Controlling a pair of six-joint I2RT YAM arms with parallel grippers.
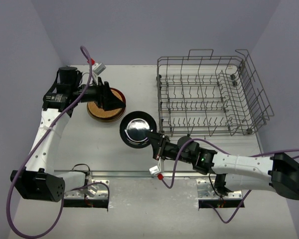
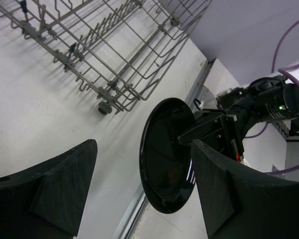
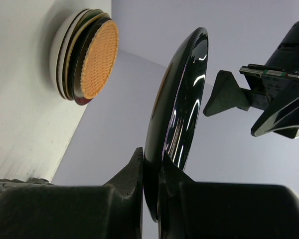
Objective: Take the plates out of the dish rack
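A glossy black plate [image 1: 137, 130] hangs above the table, level in the top view, with my right gripper [image 1: 156, 145] shut on its near right rim. In the right wrist view both fingers of that gripper [image 3: 152, 174] pinch the edge of the black plate [image 3: 177, 114]. My left gripper [image 1: 117, 99] stands open over a stack of plates [image 1: 100, 113] at the left, topped by an orange-brown one [image 3: 100, 57]. Its fingers [image 2: 65, 189] hold nothing, and the black plate [image 2: 164, 154] lies beyond them. The grey wire dish rack [image 1: 212, 94] at the back right shows no plates in it.
The rack's near corner and small wheel [image 2: 105, 107] show in the left wrist view. A metal rail [image 1: 124, 174] runs along the table's near edge between the arm bases. Purple cables [image 1: 84, 55] loop off both arms.
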